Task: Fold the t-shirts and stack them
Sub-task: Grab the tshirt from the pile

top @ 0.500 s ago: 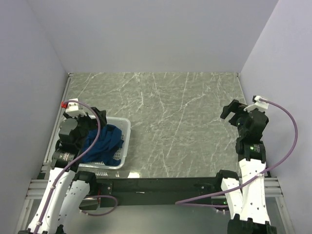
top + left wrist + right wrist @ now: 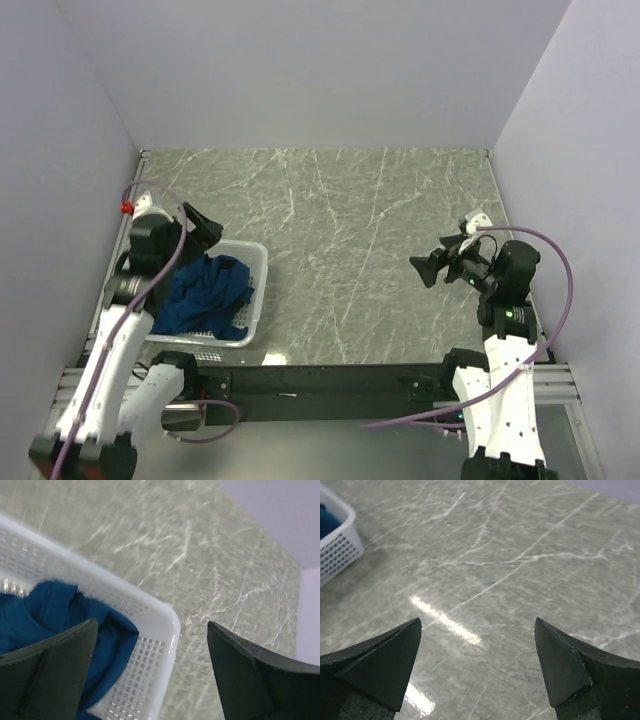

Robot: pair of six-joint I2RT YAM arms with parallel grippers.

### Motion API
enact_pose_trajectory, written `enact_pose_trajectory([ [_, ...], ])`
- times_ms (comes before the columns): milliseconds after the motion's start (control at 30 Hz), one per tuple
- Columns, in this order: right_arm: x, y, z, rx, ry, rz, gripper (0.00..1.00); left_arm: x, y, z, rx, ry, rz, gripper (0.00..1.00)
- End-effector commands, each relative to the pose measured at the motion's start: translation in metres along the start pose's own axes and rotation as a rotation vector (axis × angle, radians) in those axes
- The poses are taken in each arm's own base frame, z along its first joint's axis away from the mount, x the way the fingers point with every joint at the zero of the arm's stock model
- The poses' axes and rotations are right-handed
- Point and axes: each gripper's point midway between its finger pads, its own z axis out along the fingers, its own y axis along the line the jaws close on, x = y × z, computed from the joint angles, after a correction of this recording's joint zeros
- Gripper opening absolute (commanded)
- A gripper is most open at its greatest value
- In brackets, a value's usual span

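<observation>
Navy t-shirt (image 2: 205, 295) fills basket (image 2: 258, 292) overhead; right wrist shows only its corner.

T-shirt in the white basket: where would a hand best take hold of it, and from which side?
Pinch the bunched fold on top of the t-shirt, coming straight down from above. It lies crumpled inside the basket, whose mesh walls block any sideways approach. The left hand, open above the basket's far edge, looks best placed.
</observation>
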Motion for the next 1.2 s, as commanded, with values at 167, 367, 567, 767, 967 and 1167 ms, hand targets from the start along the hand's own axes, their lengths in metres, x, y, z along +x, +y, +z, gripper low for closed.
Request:
enact_pose_trajectory([
  [167, 0.004, 0.008, 0.0, -0.078, 0.024, -0.057, 1.0, 0.061, 0.076, 0.036, -0.536, 0.276, -0.291, 0.86],
  [367, 0.001, 0.006, -0.004, -0.042, 0.004, -0.079, 1.0, 0.08, 0.098, 0.042, -0.637, 0.295, -0.324, 0.86],
  [567, 0.0, 0.005, -0.004, -0.036, 0.007, -0.075, 1.0, 0.106, 0.12, 0.062, -0.684, 0.36, -0.271, 0.54],
  [767, 0.002, 0.001, -0.005, -0.014, 0.014, -0.072, 1.0, 0.068, 0.09, 0.056, -0.542, 0.286, -0.197, 0.01],
  [967, 0.0, 0.0, -0.004, -0.008, 0.01, -0.071, 1.0, -0.067, -0.057, -0.033, 0.129, -0.103, -0.071, 0.01],
  [1167, 0.003, -0.006, -0.002, 0.011, 0.029, -0.062, 1.0, -0.111, -0.227, -0.119, 0.956, -0.035, -0.079, 0.01],
])
